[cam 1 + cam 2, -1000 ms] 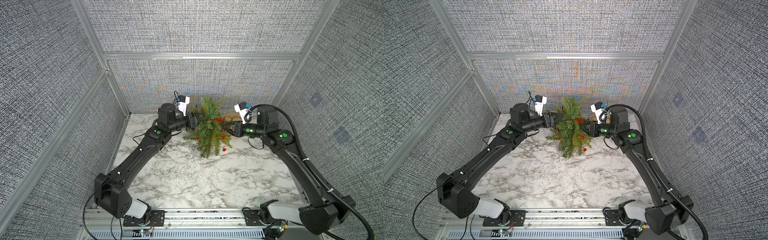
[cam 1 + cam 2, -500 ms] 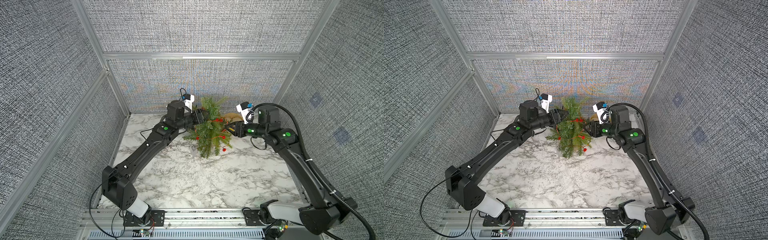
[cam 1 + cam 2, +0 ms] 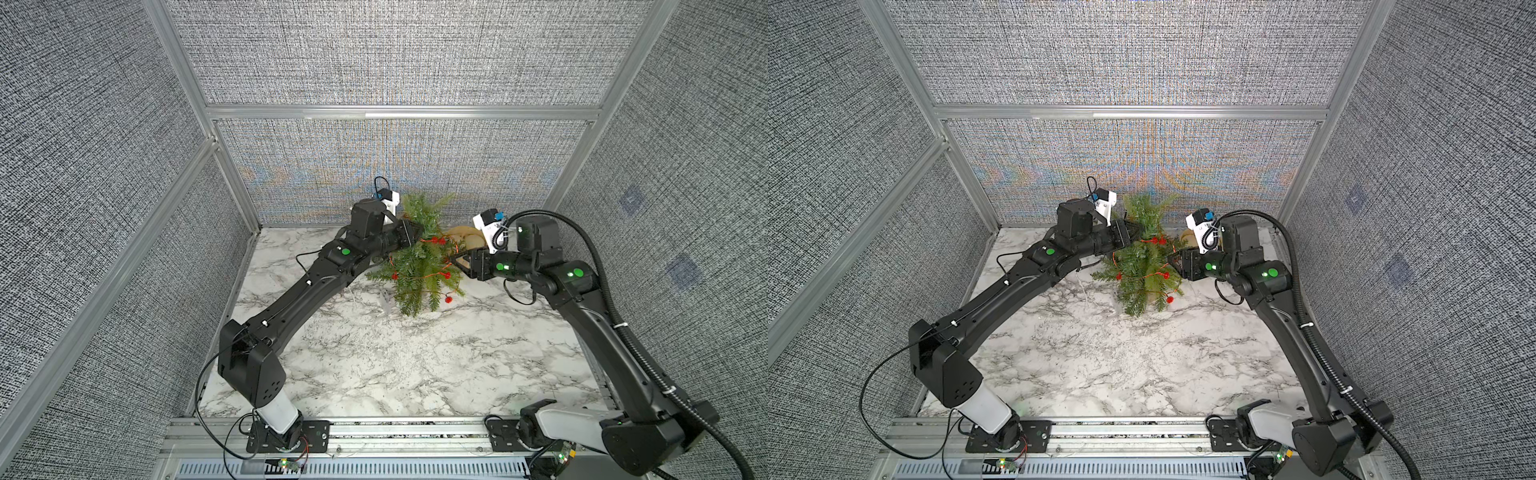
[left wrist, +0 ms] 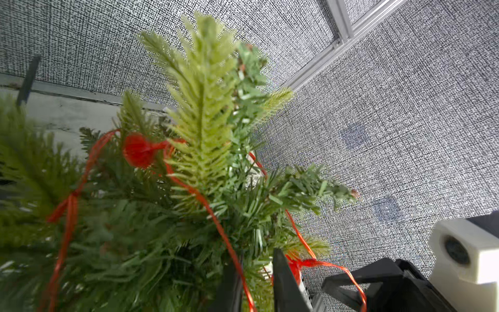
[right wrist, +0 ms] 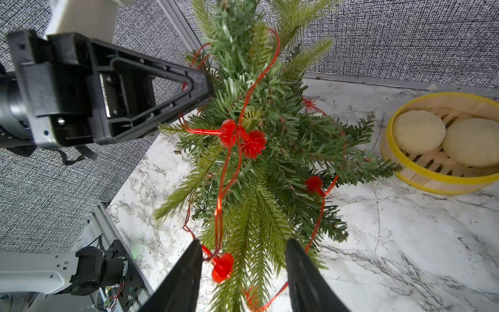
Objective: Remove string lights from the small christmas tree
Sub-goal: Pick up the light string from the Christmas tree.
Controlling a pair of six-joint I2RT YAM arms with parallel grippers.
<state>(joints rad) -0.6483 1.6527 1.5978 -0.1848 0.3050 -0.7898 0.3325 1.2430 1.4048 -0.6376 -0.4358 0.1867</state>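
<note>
While left end effector (image 4: 255,266) holds jaws part open around string lights (image 5: 229,132) on small christmas tree (image 5: 283,121) | right end effector (image 5: 244,243) released, jaws astride its needles

Cannot confirm a pinch on the string lights (image 4: 137,152) between the jaws of the left gripper (image 4: 255,260): cropped at frame edge. Can resolve the small christmas tree (image 4: 121,243) beside those jaws. Cannot trace the steamer basket (image 5: 437,183) fully, off to one side of the right gripper (image 5: 244,245): cropped.
</note>
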